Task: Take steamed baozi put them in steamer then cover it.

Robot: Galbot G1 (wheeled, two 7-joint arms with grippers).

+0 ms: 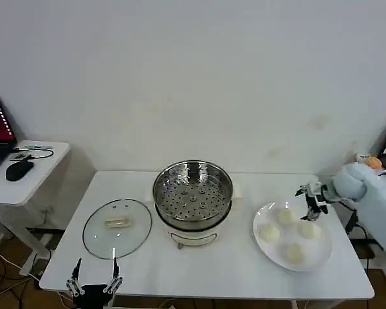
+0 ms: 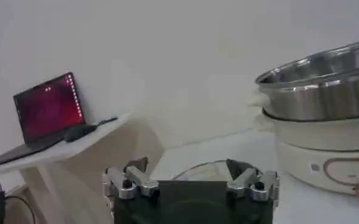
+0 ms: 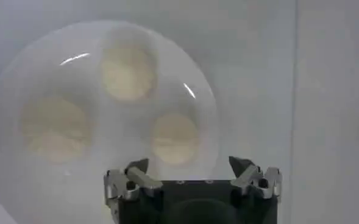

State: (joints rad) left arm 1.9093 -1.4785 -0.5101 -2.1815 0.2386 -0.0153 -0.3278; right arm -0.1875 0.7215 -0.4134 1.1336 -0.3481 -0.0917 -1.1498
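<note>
Empty, my right jaws hang spread above four steamed baozi on one white plate; my left jaws idle spread at the desk's near edge, beside one cover and one steamer.

White table is seen carrying three things: glass cover laid flat at its left, steamer on its white base at centre, white plate at right. Four baozi are held on the plate. All three are set apart.
</note>
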